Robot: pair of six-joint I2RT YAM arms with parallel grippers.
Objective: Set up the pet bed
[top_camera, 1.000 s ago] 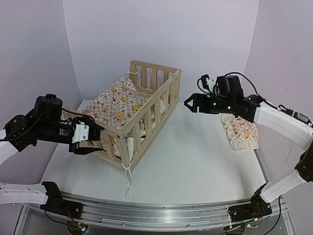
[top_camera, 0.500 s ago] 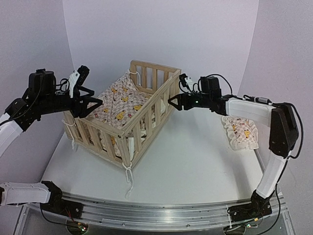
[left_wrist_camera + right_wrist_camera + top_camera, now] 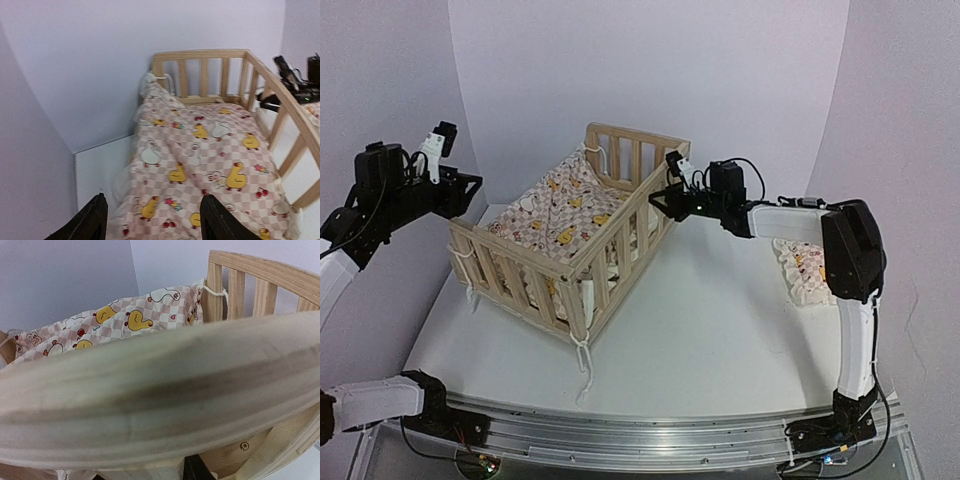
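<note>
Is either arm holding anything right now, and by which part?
Left gripper: open, holding nothing. Right gripper: at the top side rail of the pet bed, near its far corner; whether it actually grips the rail cannot be told.

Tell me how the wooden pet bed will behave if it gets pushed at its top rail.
The pet bed looks stiff: solid wood slats and rails. It would probably slide on the smooth table rather than roll. Pushed high, it might tip or pivot, being tall and slatted, so likely light.
</note>
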